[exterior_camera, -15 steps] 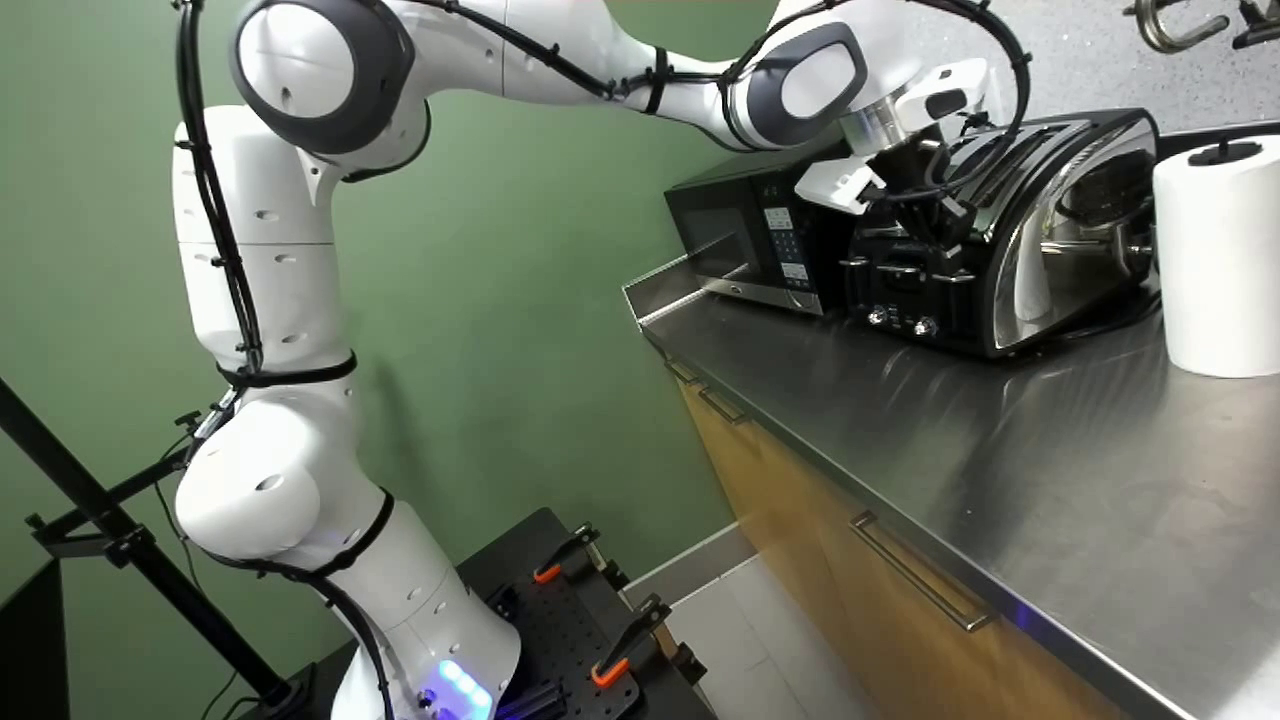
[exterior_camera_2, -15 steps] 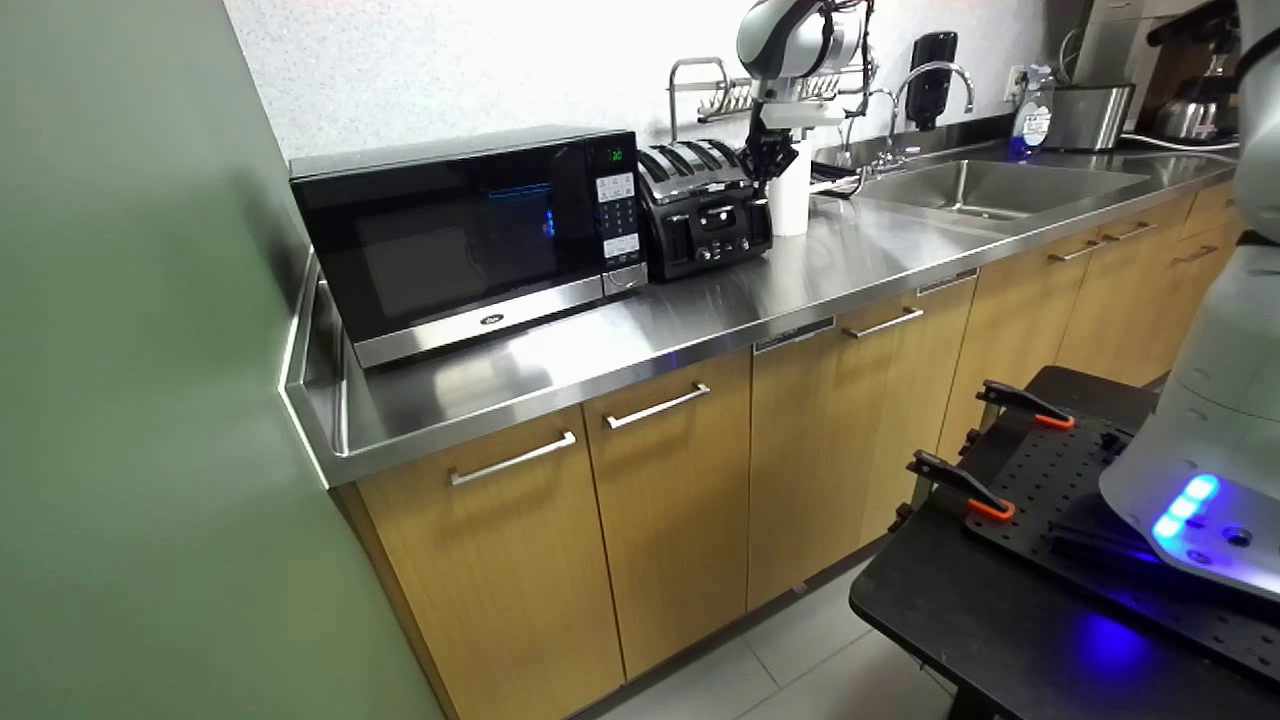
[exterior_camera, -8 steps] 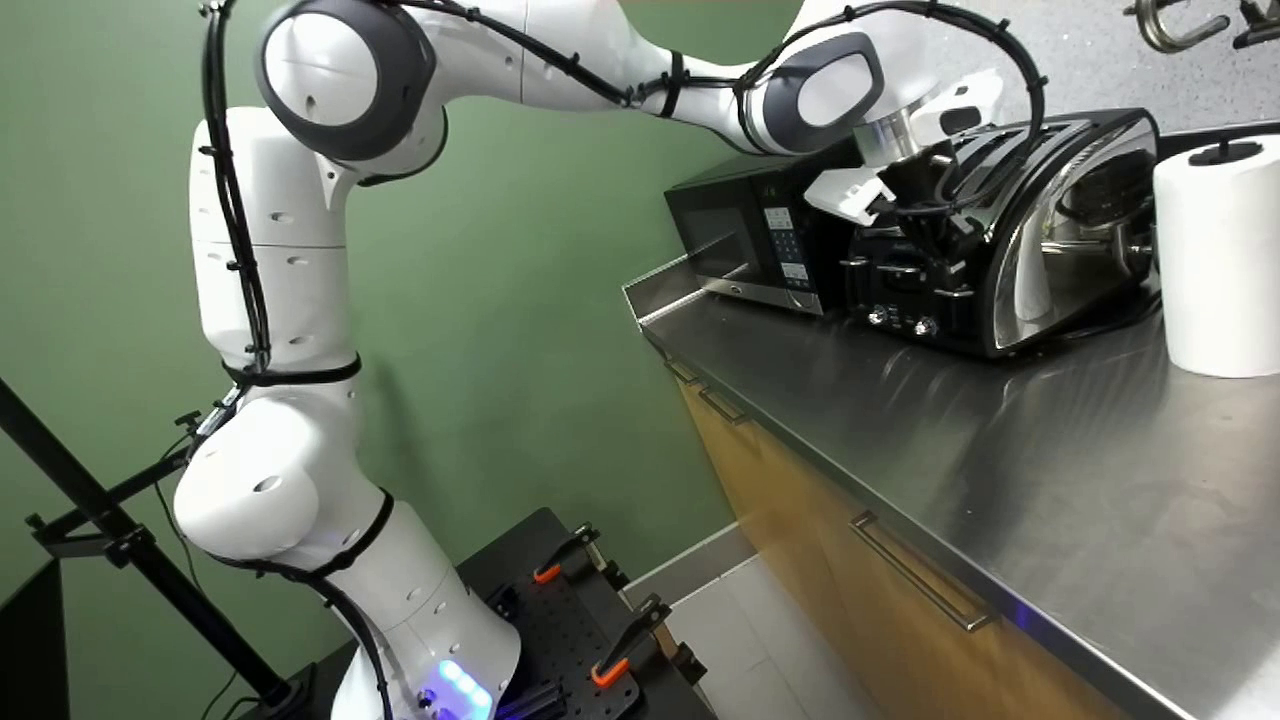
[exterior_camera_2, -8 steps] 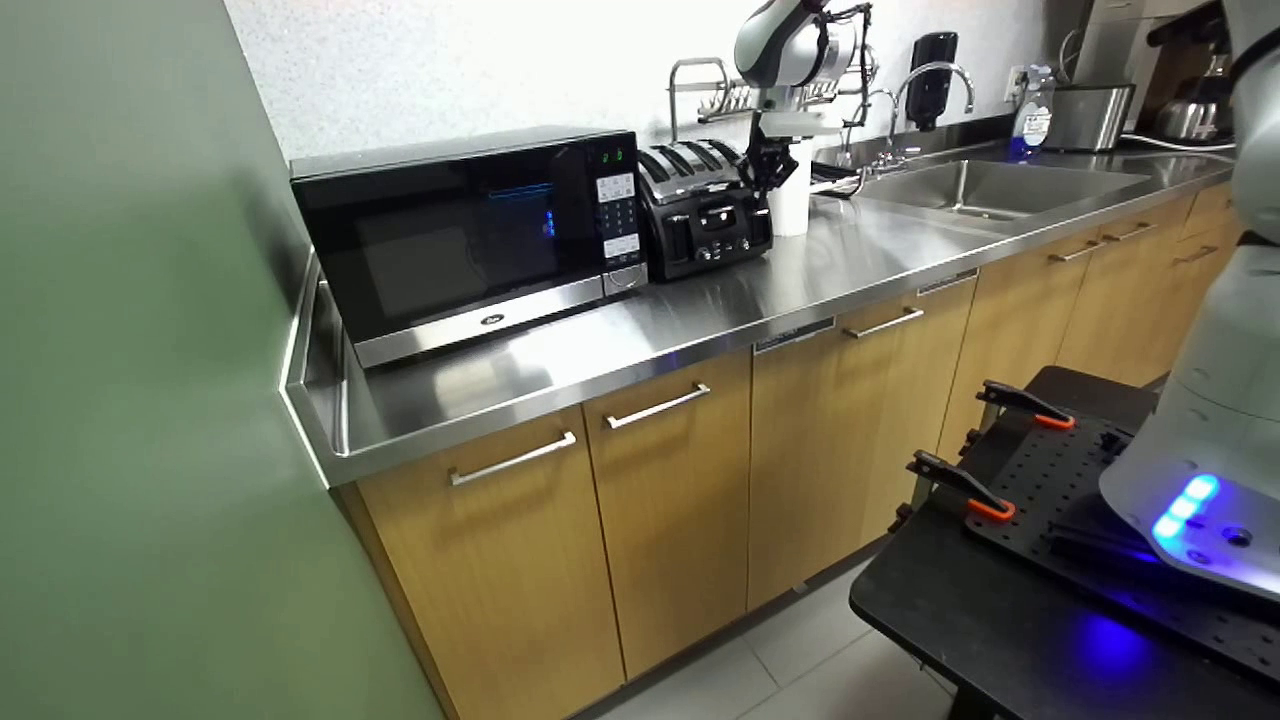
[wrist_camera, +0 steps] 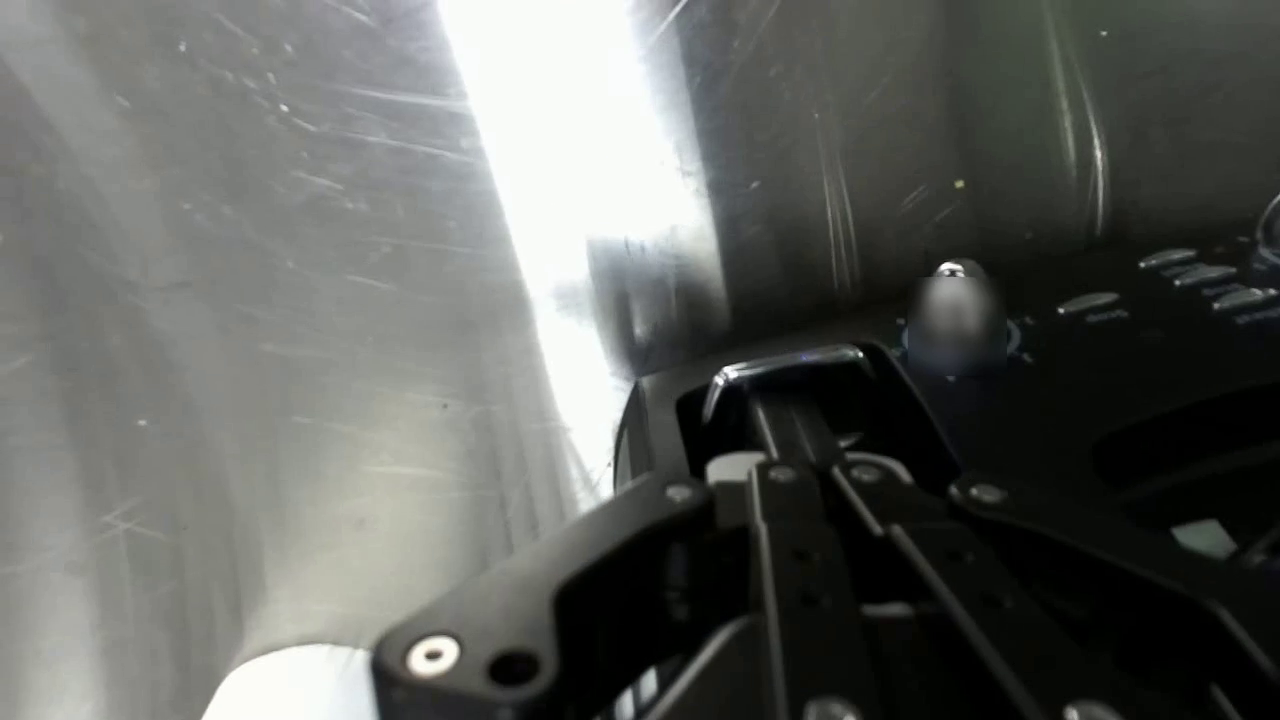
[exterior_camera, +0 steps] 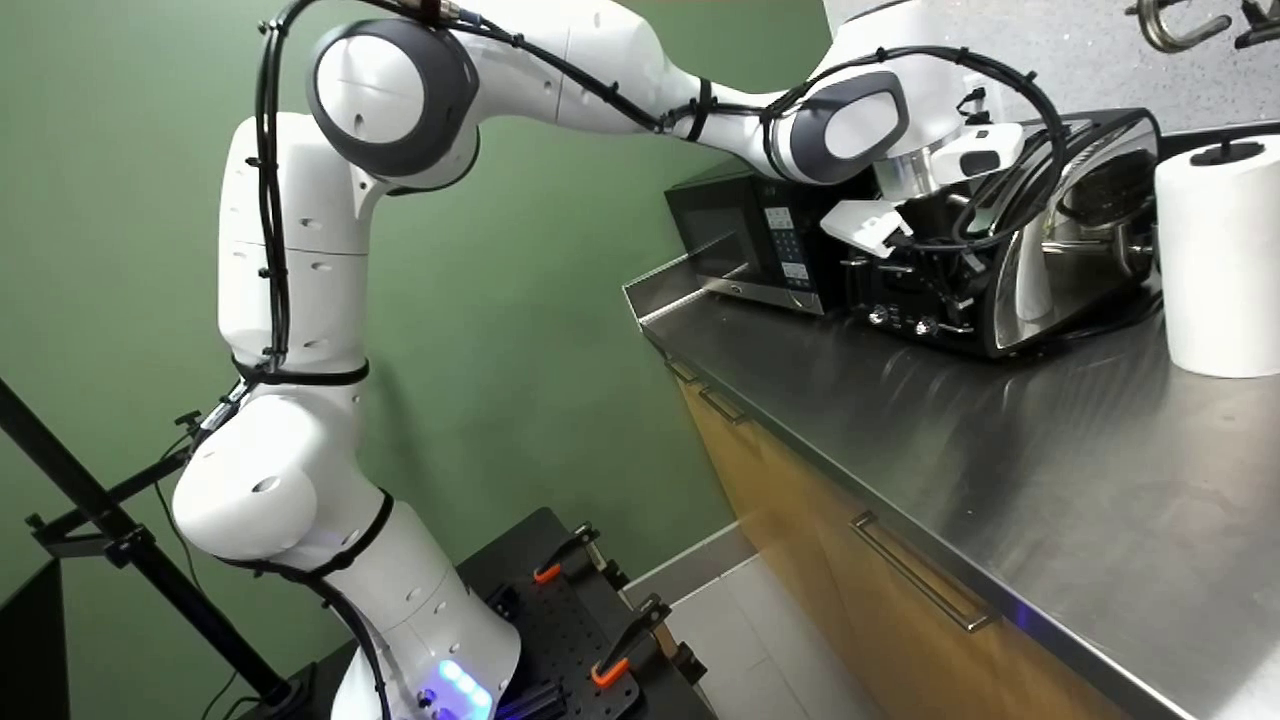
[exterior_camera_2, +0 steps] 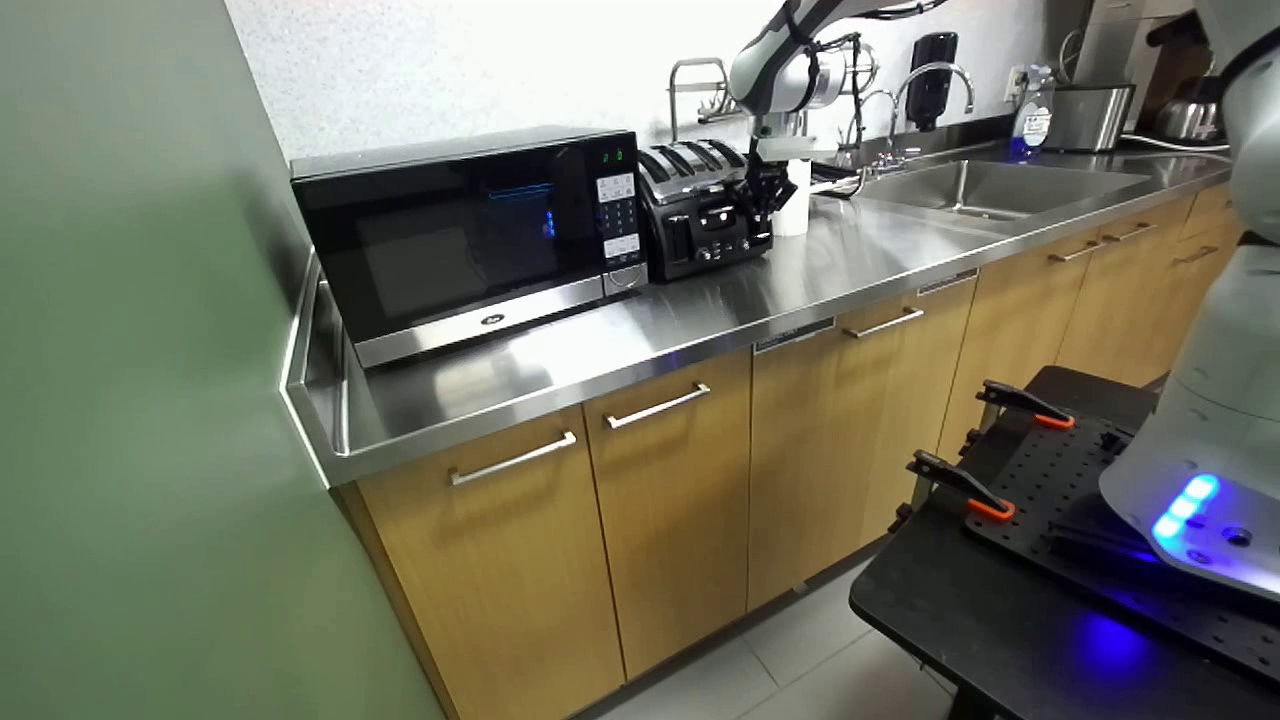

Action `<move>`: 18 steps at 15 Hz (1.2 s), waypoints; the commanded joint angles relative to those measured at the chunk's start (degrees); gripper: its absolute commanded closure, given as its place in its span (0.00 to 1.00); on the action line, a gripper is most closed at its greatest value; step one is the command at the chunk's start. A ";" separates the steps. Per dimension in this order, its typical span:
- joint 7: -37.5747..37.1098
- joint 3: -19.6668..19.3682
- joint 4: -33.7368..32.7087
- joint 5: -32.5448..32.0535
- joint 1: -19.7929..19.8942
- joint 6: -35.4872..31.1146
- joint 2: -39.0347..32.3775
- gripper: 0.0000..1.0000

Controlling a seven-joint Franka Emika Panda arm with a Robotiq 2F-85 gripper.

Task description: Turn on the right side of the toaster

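One hand (wrist_camera: 797, 428) at lever (wrist_camera: 790, 364) in toaster (exterior_camera_2: 695, 205) recess (wrist_camera: 895, 420)

In an exterior view I looked slightly down, facing the green wall (exterior_camera: 500, 350), with the arm (exterior_camera: 310, 270) large at left and the desk (exterior_camera: 1000, 450) slanting away at right. In an exterior view I looked from close beside that wall, slantwise along the desk, microwave (exterior_camera_2: 450, 250) near, sink (exterior_camera_2: 1050, 195) farther off. Both exterior views shared the microwave, toaster (exterior_camera_2: 700, 215) and arm's base (exterior_camera: 400, 620). My wrist view stared down from very close, past the hand (wrist_camera: 795, 430), onto the toaster's front panel (wrist_camera: 1080, 350) and desk surface.
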State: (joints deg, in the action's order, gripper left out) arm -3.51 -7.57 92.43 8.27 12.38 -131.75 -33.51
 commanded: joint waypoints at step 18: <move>1.67 1.73 13.65 4.87 0.57 -10.78 14.56 1.00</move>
State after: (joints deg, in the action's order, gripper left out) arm -3.55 -6.84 99.01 11.14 12.57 -139.49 -26.25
